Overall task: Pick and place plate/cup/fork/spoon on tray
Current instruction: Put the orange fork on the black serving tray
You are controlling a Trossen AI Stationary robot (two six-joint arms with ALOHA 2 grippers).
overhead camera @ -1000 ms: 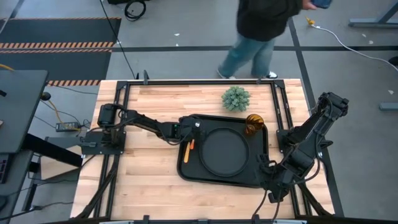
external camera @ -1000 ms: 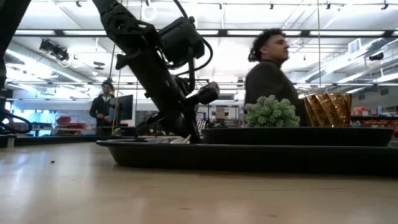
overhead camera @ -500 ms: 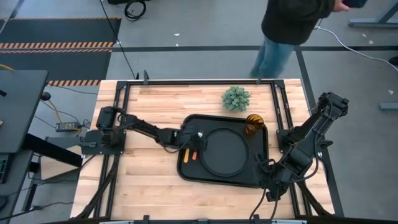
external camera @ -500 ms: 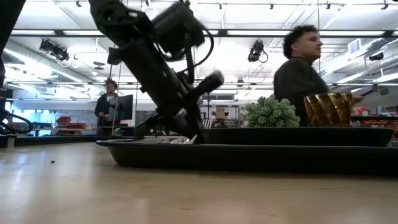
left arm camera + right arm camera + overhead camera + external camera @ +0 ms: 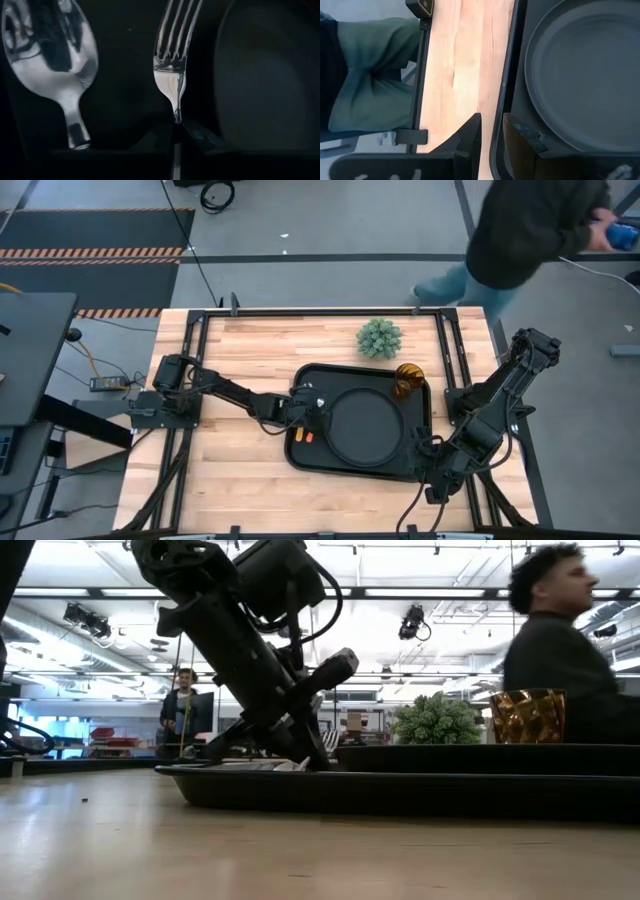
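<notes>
The black tray [image 5: 350,470] lies mid-table with the round black plate [image 5: 365,425] on it and the amber cup [image 5: 408,378] upright in its far right corner. My left gripper [image 5: 307,416] is low over the tray's left part, shut on the fork [image 5: 175,55]. The fork's orange handle [image 5: 309,436] shows beside the fingers. The silver spoon [image 5: 50,55] lies on the tray floor next to the fork. My right gripper [image 5: 492,131] is open at the tray's near right corner, one finger on each side of the near rim [image 5: 500,100]. I cannot tell whether it touches the rim. My left gripper pinches the fork's thin neck [image 5: 176,117], just behind the tines, between its two fingers. The fingers slant down from the table's left and lie along the fork, whose tines point ahead of them. The fork is low over the tray floor; whether it rests there I cannot tell.
A fuzzy green plant ball [image 5: 380,337] stands on the wood beyond the tray's far edge. A person [image 5: 540,225] walks past the table's far right corner. A trouser leg [image 5: 365,75] shows by the table's near edge. Bare wood lies left of the tray [image 5: 230,440].
My left gripper has gone toward the table's near edge over the tray's left part, taking the fork with it. The person behind the table has walked toward the right.
</notes>
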